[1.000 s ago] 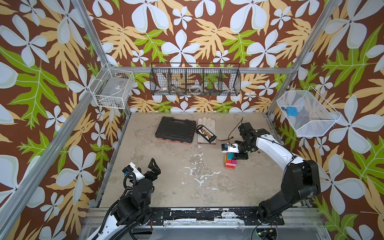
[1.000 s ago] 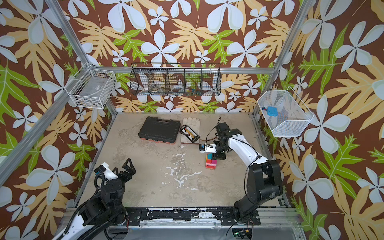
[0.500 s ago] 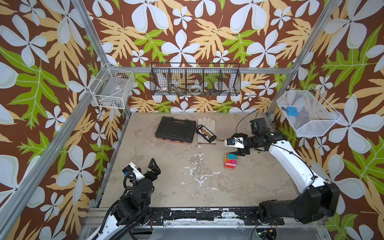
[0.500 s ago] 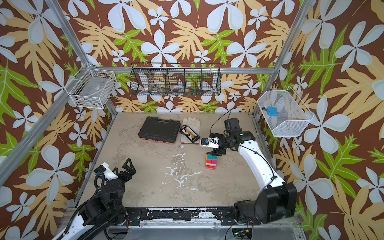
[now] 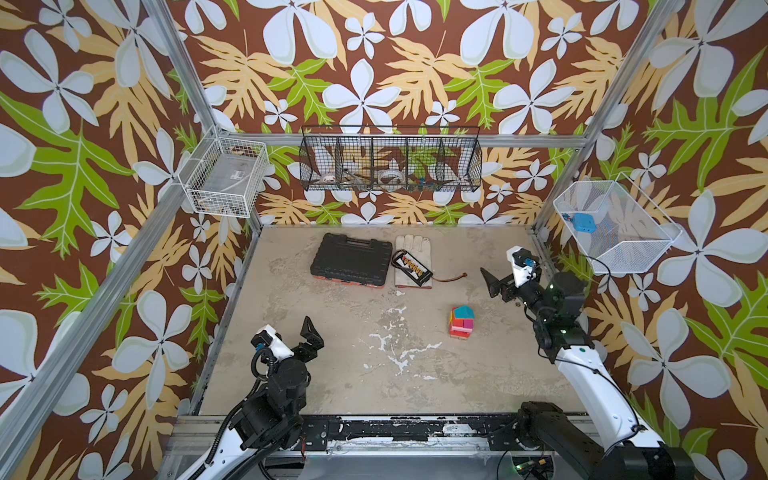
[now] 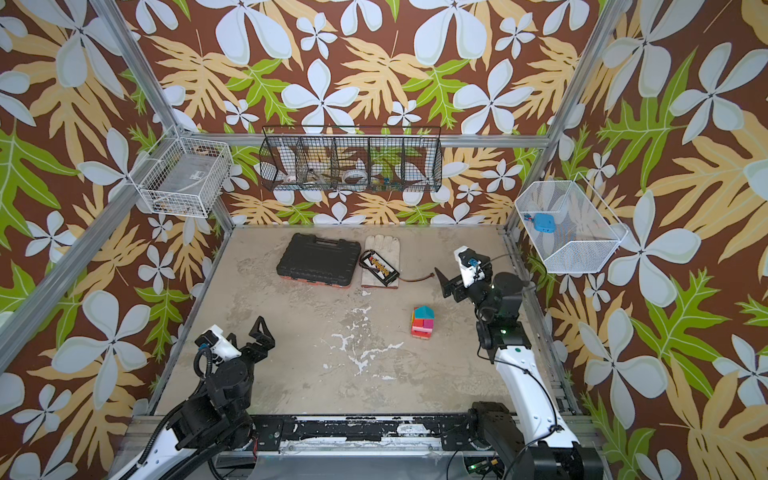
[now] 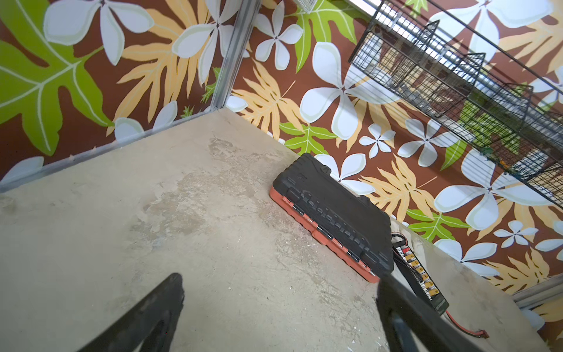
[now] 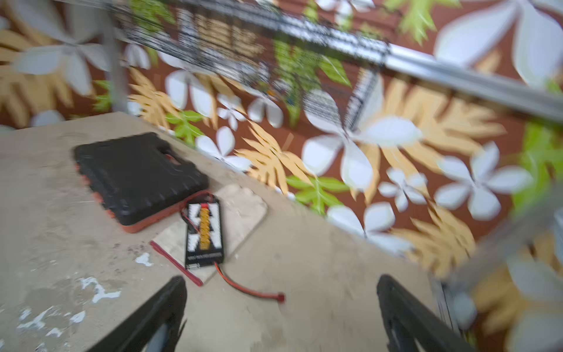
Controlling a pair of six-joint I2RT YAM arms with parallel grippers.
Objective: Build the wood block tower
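Since a second ago the right gripper (image 5: 497,283) has left the tower (image 5: 460,322). It was down at the stack then. Now we find it raised and drawn back toward the right wall, well apart from the blocks. The left arm is unchanged over the same span.

Front edge: the left gripper (image 5: 301,343) hangs over the near left part of the table (image 5: 332,386). Its wrist view shows both fingers (image 7: 158,304) spread wide with only bare table between them. It is released and holds nothing.

Mid-table, right of centre: the tower (image 6: 423,322) stands free, with nothing touching it. It has red, pink and magenta blocks, with the teal piece (image 5: 462,311) on top.

Beyond the tower: the right gripper (image 8: 281,279) in its own wrist view has its fingers wide apart and nothing between them, so it is released. That view is motion-blurred.

Farther back: a black case (image 5: 352,259) lies flat. Just to its right is a pale glove (image 5: 411,245) with a black board (image 5: 412,266) lying on it. A red lead (image 5: 451,277) trails from the board toward the right.

Back wall: a black wire basket (image 5: 390,160) hangs there. Its contents are too small for us to tell.
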